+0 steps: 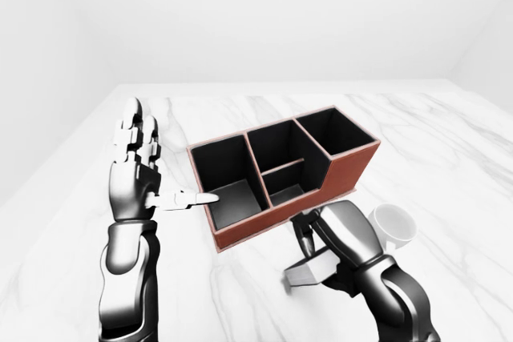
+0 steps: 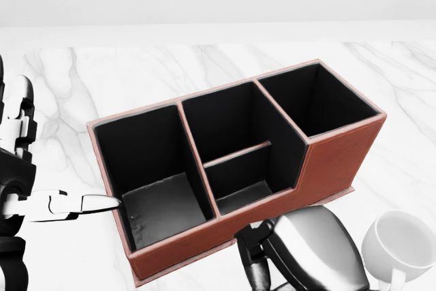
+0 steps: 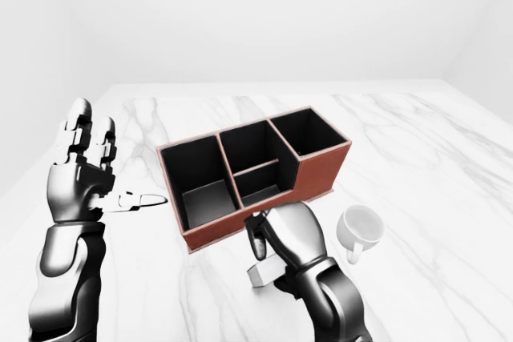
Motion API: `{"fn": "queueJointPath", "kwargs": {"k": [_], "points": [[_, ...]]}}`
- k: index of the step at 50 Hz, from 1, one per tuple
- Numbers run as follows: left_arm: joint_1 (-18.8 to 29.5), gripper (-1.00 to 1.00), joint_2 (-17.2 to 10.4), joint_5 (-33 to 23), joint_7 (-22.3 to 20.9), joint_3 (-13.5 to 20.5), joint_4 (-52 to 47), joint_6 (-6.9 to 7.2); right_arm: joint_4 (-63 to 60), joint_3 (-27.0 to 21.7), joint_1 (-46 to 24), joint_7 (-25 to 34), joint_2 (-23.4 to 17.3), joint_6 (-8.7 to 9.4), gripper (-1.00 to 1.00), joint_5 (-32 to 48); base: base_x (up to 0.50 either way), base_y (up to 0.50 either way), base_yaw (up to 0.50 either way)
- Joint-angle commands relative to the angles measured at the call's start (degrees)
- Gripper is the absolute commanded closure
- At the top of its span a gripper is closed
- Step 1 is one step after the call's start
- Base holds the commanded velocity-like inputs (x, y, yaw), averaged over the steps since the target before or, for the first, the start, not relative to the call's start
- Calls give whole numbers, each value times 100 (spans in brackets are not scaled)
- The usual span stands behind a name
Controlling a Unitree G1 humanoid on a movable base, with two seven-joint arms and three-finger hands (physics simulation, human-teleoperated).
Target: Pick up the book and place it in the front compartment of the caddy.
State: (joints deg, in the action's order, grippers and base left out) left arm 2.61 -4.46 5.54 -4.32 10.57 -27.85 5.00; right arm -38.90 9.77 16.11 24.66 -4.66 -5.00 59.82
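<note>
**Book low in the right hand, caddy wall just beyond the fingers**

The main risk, as I judge it, is the book (image 1: 311, 273) catching the caddy's (image 2: 327, 168) near wall on the way in. The right hand (image 3: 282, 239) sits just beside that brown wall and the book hangs below the hand, under the level of the rim; pushed toward the caddy from here, its edge would strike the wall and shove the caddy along the tabletop (image 1: 449, 166), or twist the book out of the grip. The white mug (image 3: 359, 228) stands close on the hand's right, so a wide swing could clip it.

The grey book shows beneath and slightly to the left of the right fingers (image 1: 304, 234), which curl down onto it and appear to be closed on it, though the back of the hand hides the contact, so how firm the hold is cannot be told. The low middle compartment lies just beyond the fingers.

The left hand (image 1: 138, 167) is held upright with its fingers spread and nothing in them; its thumb points sideways, the tip right at the caddy's left end wall.
</note>
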Motion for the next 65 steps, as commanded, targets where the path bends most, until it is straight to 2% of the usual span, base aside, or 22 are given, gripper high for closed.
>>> {"fn": "queueJointPath", "kwargs": {"k": [1,13,22,29,37,44,65], "points": [[9,-100,-6,4,3,7,-12,0,-595,-473,-501,673,163,0,100,-64,0,0,0],[8,-100,2,-11,5,-12,57,0,-919,-690,-964,1255,252,41,100,-62,0,0,0],[-2,-100,6,-23,4,-29,82,0,-1008,-794,-1421,1534,248,320,100,-76,0,0,0],[0,-100,5,-17,-1,-24,61,0,-930,-891,-2034,1534,203,673,100,-62,0,0,0],[-15,-100,9,-17,-15,-21,49,0,-703,-952,-2579,1534,130,992,100,-20,0,0,0],[-7,-100,10,-24,-14,-28,70,0,-394,-1015,-3233,1534,44,1000,100,-10,0,0,0],[22,-100,-7,8,7,4,48,0,467,-892,-4170,1534,15,1000,100,93,0,0,0]]}}
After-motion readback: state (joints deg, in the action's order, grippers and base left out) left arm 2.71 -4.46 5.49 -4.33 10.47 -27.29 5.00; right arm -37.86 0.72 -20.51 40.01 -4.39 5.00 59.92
